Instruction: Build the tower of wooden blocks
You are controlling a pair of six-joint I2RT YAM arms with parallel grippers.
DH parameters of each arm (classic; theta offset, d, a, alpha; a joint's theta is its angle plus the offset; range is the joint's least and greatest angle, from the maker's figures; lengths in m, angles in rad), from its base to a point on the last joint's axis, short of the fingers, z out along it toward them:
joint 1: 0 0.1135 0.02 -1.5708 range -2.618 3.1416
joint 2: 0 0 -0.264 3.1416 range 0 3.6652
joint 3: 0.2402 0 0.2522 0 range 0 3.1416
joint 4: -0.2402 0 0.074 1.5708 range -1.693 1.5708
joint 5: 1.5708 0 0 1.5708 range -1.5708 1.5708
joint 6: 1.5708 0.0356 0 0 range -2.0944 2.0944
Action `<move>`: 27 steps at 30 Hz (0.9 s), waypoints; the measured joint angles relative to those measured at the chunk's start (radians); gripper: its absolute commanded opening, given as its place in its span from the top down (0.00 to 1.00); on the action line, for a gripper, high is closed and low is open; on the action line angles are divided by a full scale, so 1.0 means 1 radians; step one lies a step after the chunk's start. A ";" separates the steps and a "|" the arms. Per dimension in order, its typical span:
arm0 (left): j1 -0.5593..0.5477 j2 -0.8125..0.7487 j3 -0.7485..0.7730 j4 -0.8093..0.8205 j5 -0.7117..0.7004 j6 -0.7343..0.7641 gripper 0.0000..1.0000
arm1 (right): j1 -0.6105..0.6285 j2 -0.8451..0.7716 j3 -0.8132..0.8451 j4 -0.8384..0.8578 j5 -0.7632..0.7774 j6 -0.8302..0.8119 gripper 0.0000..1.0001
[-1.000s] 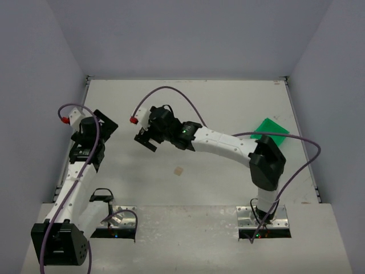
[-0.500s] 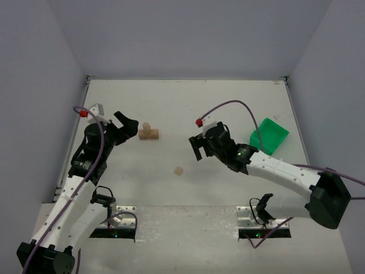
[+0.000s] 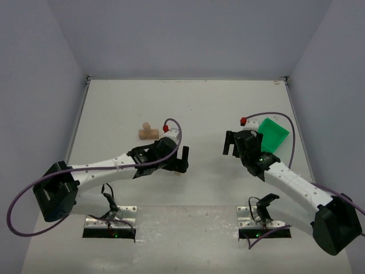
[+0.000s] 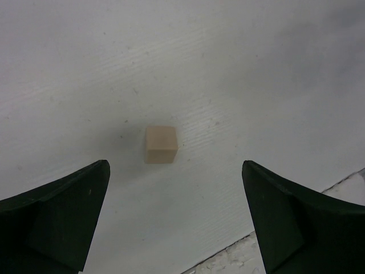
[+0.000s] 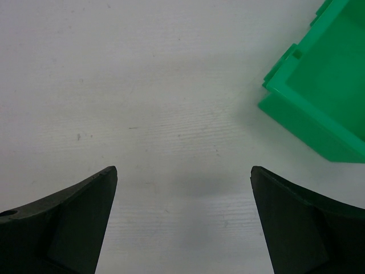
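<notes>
Wood block tower (image 3: 148, 132) stands partly built on the white table (image 3: 114, 103), left of the middle: a longer tan bar lies flat with one small block sitting on top of it, toward its left end. You can see no gripper touching it.

One loose cube (image 4: 161, 144) lies by itself on the table, nearer the arm bases than the stack and a little to its right. In your left wrist view it rests flat just ahead of the two dark fingers, slightly left of centre in the gap and touching neither.

Your left gripper (image 3: 182, 160) hangs right over that cube, its fingers spread wide with bare table on either side of the block. The left arm reaches low across the table from its base toward the middle, so from above the gripper hides most of the cube.

Your right gripper (image 5: 182, 171) is well apart from both the stack and the cube, over bare table on the right side. Its fingers are spread wide too, with nothing between them. The green bin (image 3: 272, 134) sits just beside it to the right; in the right wrist view one corner of the bin fills the upper right.
</notes>
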 measured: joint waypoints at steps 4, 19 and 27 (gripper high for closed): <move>-0.042 0.121 0.012 -0.013 0.016 0.014 0.01 | 0.000 0.042 -0.004 0.000 0.011 0.007 0.01; -0.050 0.353 0.134 -0.064 -0.002 0.044 0.43 | -0.001 0.025 -0.029 0.001 0.020 0.017 0.01; -0.050 0.354 0.134 -0.081 -0.019 0.046 0.46 | -0.001 0.024 -0.029 0.001 0.022 0.017 0.01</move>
